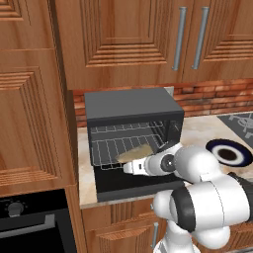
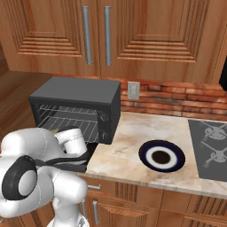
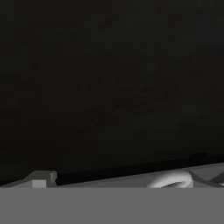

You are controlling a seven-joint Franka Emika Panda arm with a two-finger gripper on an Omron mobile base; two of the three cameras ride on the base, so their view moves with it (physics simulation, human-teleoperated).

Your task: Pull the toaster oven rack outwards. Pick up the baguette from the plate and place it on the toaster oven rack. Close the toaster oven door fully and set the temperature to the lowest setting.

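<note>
The dark grey toaster oven [image 1: 132, 106] [image 2: 75, 94] stands on the counter with its door [image 1: 123, 190] folded down flat in front. The wire rack [image 1: 106, 148] [image 2: 73, 124] is drawn partly out of the cavity. On its front right part lies the golden baguette [image 1: 134, 153]. My gripper [image 1: 126, 168] hovers low over the door, just in front of the rack's edge and below the baguette, pointing left. It is open and the bread is not between its fingers. The navy-rimmed plate [image 1: 229, 152] [image 2: 162, 156] sits bare to the right. The hand view is dark.
A built-in black oven [image 1: 29, 225] with a knob sits below the counter at the left. A stovetop [image 1: 242, 121] [image 2: 210, 148] lies right of the plate. The toaster oven's control knobs [image 2: 105, 126] face front. Cabinets hang above.
</note>
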